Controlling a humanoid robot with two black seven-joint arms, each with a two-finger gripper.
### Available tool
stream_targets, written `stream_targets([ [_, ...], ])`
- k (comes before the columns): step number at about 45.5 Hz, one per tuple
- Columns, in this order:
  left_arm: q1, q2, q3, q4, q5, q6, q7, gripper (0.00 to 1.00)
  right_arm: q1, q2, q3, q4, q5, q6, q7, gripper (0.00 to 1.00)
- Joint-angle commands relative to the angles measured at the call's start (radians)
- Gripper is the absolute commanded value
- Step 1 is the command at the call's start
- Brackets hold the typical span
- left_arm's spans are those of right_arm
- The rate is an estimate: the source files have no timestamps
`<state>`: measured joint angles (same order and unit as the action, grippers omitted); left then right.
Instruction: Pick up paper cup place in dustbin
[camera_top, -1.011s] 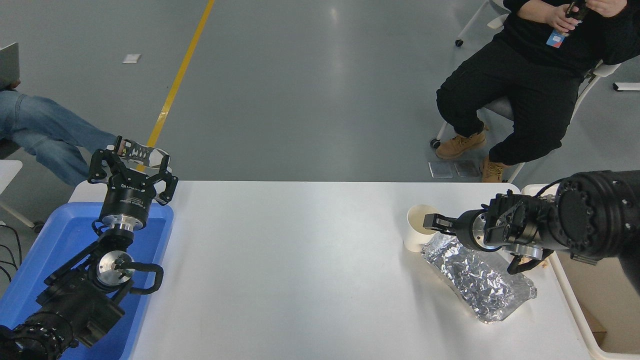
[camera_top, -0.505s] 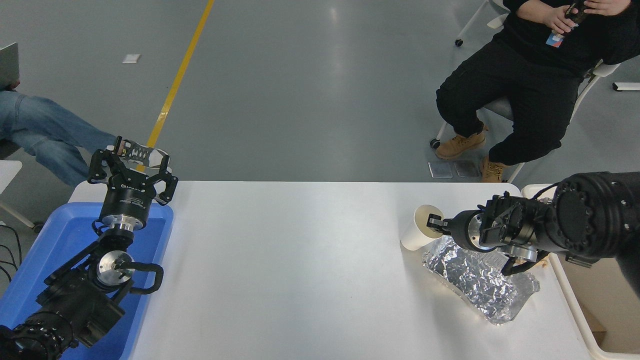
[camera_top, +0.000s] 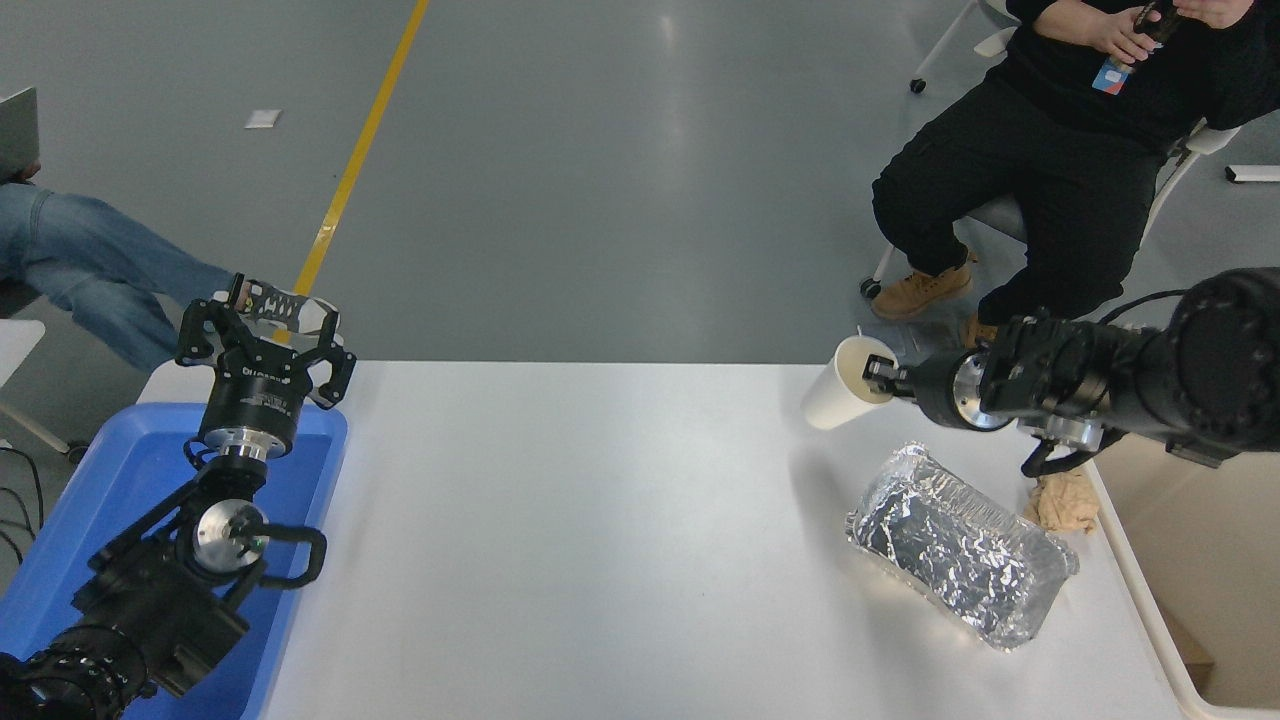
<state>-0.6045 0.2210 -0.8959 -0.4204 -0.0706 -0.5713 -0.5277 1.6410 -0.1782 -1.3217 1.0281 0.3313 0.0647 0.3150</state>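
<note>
The white paper cup (camera_top: 838, 390) hangs tilted above the table's far right part, its cream inside facing right. My right gripper (camera_top: 877, 378) is shut on the cup's rim, one finger inside it, and holds it clear of the table. The beige dustbin (camera_top: 1160, 630) stands at the right edge, only its rim and inner wall in view, to the right of the cup and below my right arm. My left gripper (camera_top: 262, 318) is open and parked over the blue tray at the lower left.
A crinkled silver foil tray (camera_top: 960, 545) lies on the table below the cup. A crumpled brown paper wad (camera_top: 1066, 500) lies beside the bin's rim. A shallow blue tray (camera_top: 110, 500) is at the left. A person sits at the far right, another at the far left.
My right gripper has closed on the cup's rim, lifted it off the table and carried it up and back. The foil tray shifted slightly, and the brown wad is now uncovered.
</note>
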Motion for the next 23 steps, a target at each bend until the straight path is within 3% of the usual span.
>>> stream_targets([
  [1, 0.000, 0.000, 0.000, 0.000, 0.000, 0.001, 0.000, 0.99, 0.152, -0.164, 0.047, 0.029, -0.003, 0.118, 0.003, 0.00],
  [11, -0.001, 0.000, 0.000, 0.000, 0.000, -0.001, 0.000, 0.99, 0.263, -0.291, 0.078, 0.023, -0.009, 0.214, 0.004, 0.00],
  [23, 0.000, 0.000, 0.000, 0.000, 0.000, 0.001, 0.000, 0.99, 0.281, -0.329, 0.081, 0.023, -0.009, 0.225, 0.003, 0.00],
])
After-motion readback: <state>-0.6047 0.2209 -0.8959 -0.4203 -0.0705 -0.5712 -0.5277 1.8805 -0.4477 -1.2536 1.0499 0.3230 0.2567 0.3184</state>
